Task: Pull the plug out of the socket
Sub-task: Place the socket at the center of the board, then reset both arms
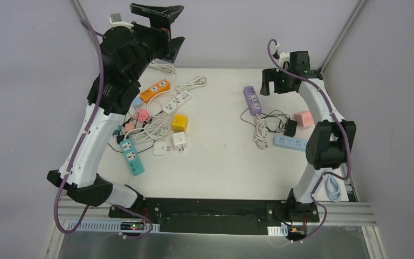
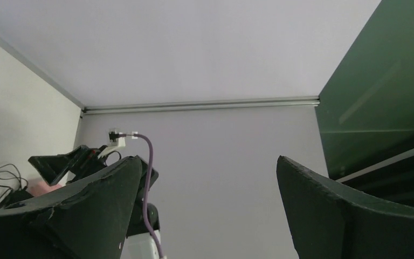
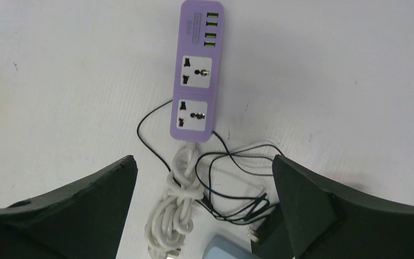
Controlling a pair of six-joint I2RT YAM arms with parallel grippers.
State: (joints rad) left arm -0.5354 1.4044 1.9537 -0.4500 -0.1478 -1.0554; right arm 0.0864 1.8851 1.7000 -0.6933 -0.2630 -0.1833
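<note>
— While the overhead view shows several strips, where does the plug sit?
— The black plug (image 1: pixel 290 128) lies right of centre, touching the upper edge of the pale blue strip (image 1: pixel 291 143). I cannot tell whether its pins are in a socket. In the right wrist view, both are cut off by the bottom edge.
— What lies around it?
— A pink cube (image 1: pixel 304 118) sits just beside it, up and to the right. A tangle of thin black wire (image 1: pixel 269 115) spreads to its left, reaching the purple strip (image 1: pixel 252 100). That strip's two sockets are bare, and a bundled white cord (image 1: pixel 260 132) trails from its lower end.
— And the arms?
— The right gripper (image 1: pixel 274 86) hovers just right of the purple strip, upper right of the frame, with its fingers spread wide and nothing between them. The left gripper (image 1: pixel 167 29) is raised high at upper left, facing the back wall, its fingers parted and empty.
— Anything under that left arm?
— A cluster on the white table (image 1: pixel 221 162): an orange strip (image 1: pixel 156 90), a white strip (image 1: pixel 177 101), a yellow cube (image 1: pixel 179 123), a white adapter (image 1: pixel 179 142) and a teal strip (image 1: pixel 132 156).
</note>
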